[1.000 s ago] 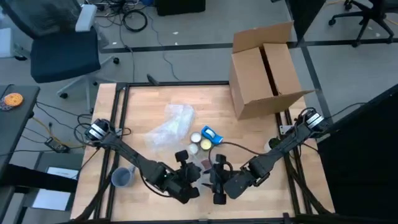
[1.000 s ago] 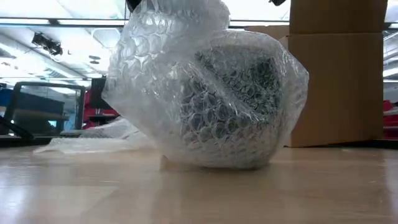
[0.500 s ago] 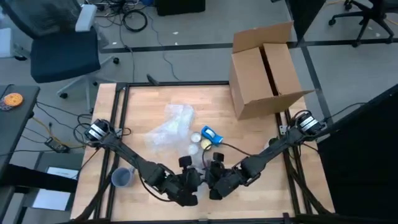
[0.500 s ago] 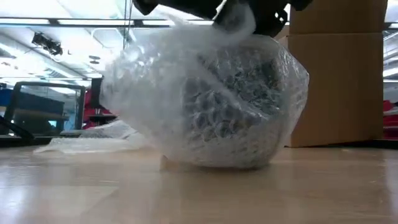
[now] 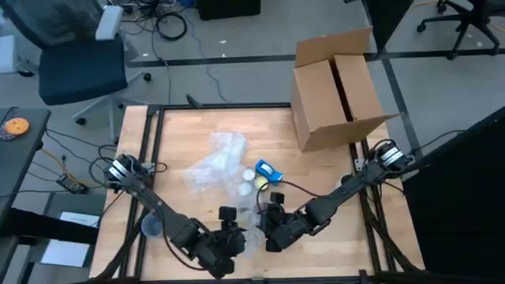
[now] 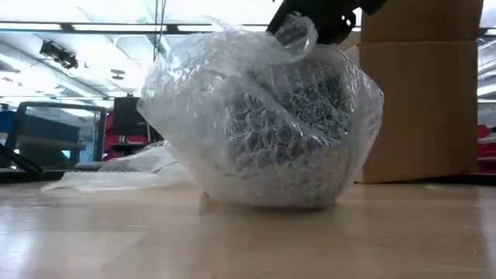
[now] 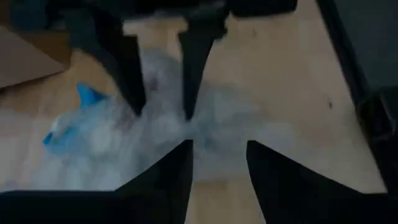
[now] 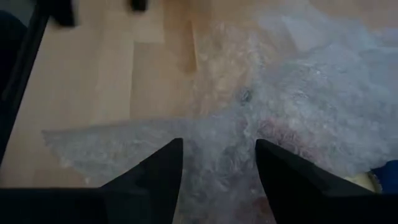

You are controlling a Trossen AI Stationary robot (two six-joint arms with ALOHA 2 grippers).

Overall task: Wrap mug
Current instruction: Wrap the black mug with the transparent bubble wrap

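The mug shows as a dark shape inside a bundle of bubble wrap [image 6: 267, 124] that rests on the table near its front edge [image 5: 251, 237]. My right gripper [image 5: 268, 227] is above the bundle's top, open [image 8: 217, 146], with wrap below and between its fingers. A tuft of wrap [image 6: 298, 32] rises to it. My left gripper [image 5: 235, 241] is open [image 7: 217, 149] just on the near-left side of the bundle, clear of it. The left wrist view shows the right gripper's two fingers [image 7: 193, 68] pointing down into the wrap. My right gripper meets the top of the wrap around the mug from above, fingers pointing down. A raised tuft of wrap [image 6: 298, 32] stands against it. The fingers stand apart, and I cannot tell whether they pinch the tuft. The bundle rests on the table.
A loose sheet of bubble wrap [image 5: 213, 162] lies at the table's middle. A blue object [image 5: 268, 170] and two pale round things [image 5: 254, 180] lie just beyond the bundle. An open cardboard box [image 5: 339, 87] stands at the far right, and a grey cup [image 5: 151, 225] at the near left.
The wrap flap that stood high over the mug has been pushed down over it, but a tuft still rises on its right side. My left gripper has drawn back from the bundle's top toward the table's near edge. My right gripper has stayed on top.
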